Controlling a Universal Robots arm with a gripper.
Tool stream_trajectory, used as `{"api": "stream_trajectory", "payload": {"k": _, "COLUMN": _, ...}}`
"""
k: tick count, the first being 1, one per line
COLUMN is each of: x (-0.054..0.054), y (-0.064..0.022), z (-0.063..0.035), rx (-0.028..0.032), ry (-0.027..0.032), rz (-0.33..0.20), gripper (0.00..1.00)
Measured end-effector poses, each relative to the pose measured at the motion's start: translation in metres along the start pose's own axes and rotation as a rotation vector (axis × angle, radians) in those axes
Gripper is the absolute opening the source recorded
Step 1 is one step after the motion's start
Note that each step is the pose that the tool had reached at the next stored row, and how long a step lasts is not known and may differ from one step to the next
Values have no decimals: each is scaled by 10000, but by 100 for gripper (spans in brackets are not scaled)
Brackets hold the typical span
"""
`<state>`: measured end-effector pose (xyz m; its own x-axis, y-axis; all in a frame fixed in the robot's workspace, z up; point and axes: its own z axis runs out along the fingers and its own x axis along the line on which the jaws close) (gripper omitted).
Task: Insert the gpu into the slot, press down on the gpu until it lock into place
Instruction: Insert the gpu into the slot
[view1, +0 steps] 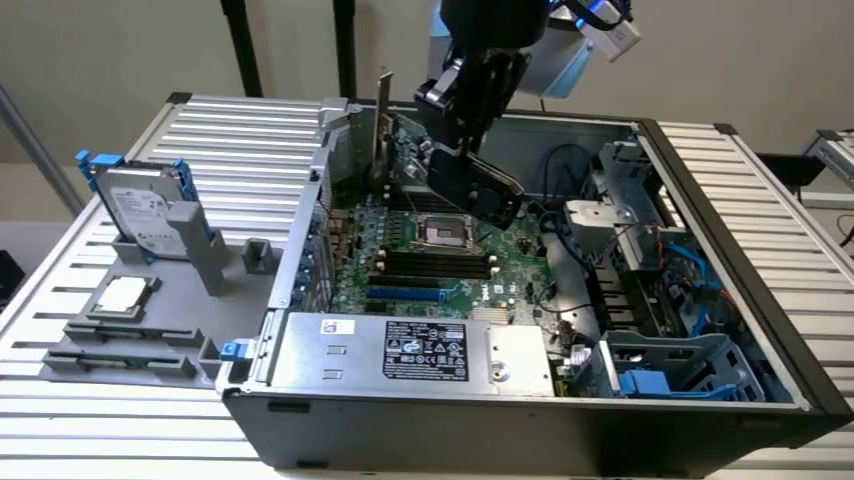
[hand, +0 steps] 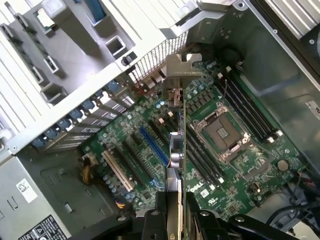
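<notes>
Gripper (hand: 173, 216) right up close, and it's clenched on the gpu (hand: 176, 150). From the wrist we see the card edge-on, a thin line running away from the claw to its metal bracket (hand: 183, 65) at the far end. So the card is held in the air, not seated.

Just past it on the motherboard (hand: 250, 165) lies the slot (hand: 154, 145), the bright-blue strip. The card's line sits beside it, on the side of the processor socket (hand: 223, 131), not over the groove.

The exterior view agrees. The gpu (view1: 483, 188) hangs tilted above the board near the socket. The slot (view1: 404, 296) lies lower down, closer to the power-supply box (view1: 400, 350).

Our read is that alignment matters far more than force here. We'd want the card level along its length, its connector edge parallel to the blue strip and directly over the groove. The bracket should point at the perforated rear wall (hand: 150, 65) of the case. Tilt is the risk: if one corner goes in first, the card could jam or scrape the neighbouring white slot (hand: 117, 170).

Farther off, the black memory slots (hand: 245, 107) run the same way and look much alike, so blue is our only target.
</notes>
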<state>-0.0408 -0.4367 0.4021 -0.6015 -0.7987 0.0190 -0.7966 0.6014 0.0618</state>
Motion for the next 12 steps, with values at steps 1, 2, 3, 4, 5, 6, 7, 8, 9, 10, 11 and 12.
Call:
{"api": "stream_trajectory", "payload": {"k": 1, "x": 0, "y": -1, "z": 10, "rx": 8, "ry": 8, "rz": -179, "gripper": 26}}
{"api": "stream_trajectory", "payload": {"k": 2, "x": 0, "y": -1, "z": 21, "rx": 16, "ry": 14, "rz": -365, "gripper": 26}}
{"api": "stream_trajectory", "payload": {"k": 3, "x": 0, "y": -2, "z": 31, "rx": 23, "ry": 20, "rz": -544, "gripper": 26}}
{"api": "stream_trajectory", "payload": {"k": 4, "x": -1, "y": -3, "z": 42, "rx": 31, "ry": 26, "rz": -724, "gripper": 26}}
{"api": "stream_trajectory", "payload": {"k": 5, "x": -1, "y": -3, "z": 52, "rx": 39, "ry": 34, "rz": -920, "gripper": 26}}
{"api": "stream_trajectory", "payload": {"k": 6, "x": -1, "y": -4, "z": 62, "rx": 45, "ry": 41, "rz": -1094, "gripper": 26}}
{"api": "stream_trajectory", "payload": {"k": 7, "x": -1, "y": -5, "z": 72, "rx": 51, "ry": 46, "rz": -1274, "gripper": 26}}
{"api": "stream_trajectory", "payload": {"k": 8, "x": -1, "y": -5, "z": 82, "rx": 54, "ry": 47, "rz": -1459, "gripper": 26}}
{"api": "stream_trajectory", "payload": {"k": 9, "x": -1, "y": -6, "z": 90, "rx": 54, "ry": 44, "rz": -1635, "gripper": 26}}
{"api": "stream_trajectory", "payload": {"k": 10, "x": -1, "y": -6, "z": 99, "rx": 53, "ry": 36, "rz": -1814, "gripper": 26}}
{"api": "stream_trajectory", "payload": {"k": 11, "x": -2, "y": -7, "z": 107, "rx": 48, "ry": 28, "rz": -2000, "gripper": 26}}
{"api": "stream_trajectory", "payload": {"k": 12, "x": -2, "y": -6, "z": 114, "rx": 41, "ry": 17, "rz": -2181, "gripper": 26}}
